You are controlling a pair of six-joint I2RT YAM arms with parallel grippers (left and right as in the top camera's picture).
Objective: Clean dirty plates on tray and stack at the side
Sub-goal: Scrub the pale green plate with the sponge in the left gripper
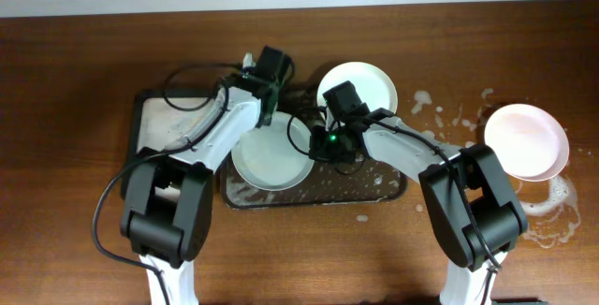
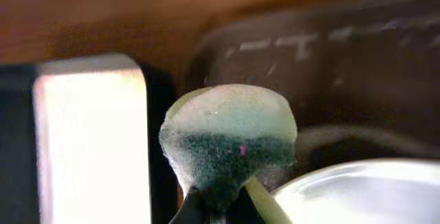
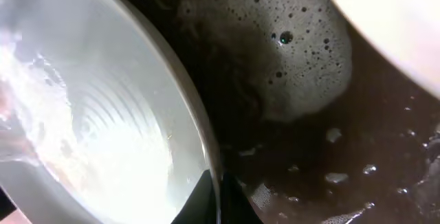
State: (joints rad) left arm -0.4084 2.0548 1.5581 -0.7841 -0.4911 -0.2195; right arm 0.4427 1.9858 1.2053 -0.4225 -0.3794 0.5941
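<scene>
The big dark brown tray with a raised rim [image 1: 374, 195] sits on the wooden tabletop [image 1: 75, 230], wet with soapy foam [image 3: 275, 38]. On its near half lies the round, shiny, pale green plate [image 1: 267, 160]. It looks stiff, light and breakable, and likely slippery with soap (so hold the thin rim, not the smooth middle). The right claw [image 3: 213, 193] pinches that rim. Off to the right, on the tabletop, rests a round white plate with a pink look [image 1: 526, 139]. Farther back, the left claw [image 2: 223, 210] pinches a soft green sponge [image 2: 227, 135]. Farthest, a second round white plate [image 1: 367, 85] sits at the tray's far edge.
</scene>
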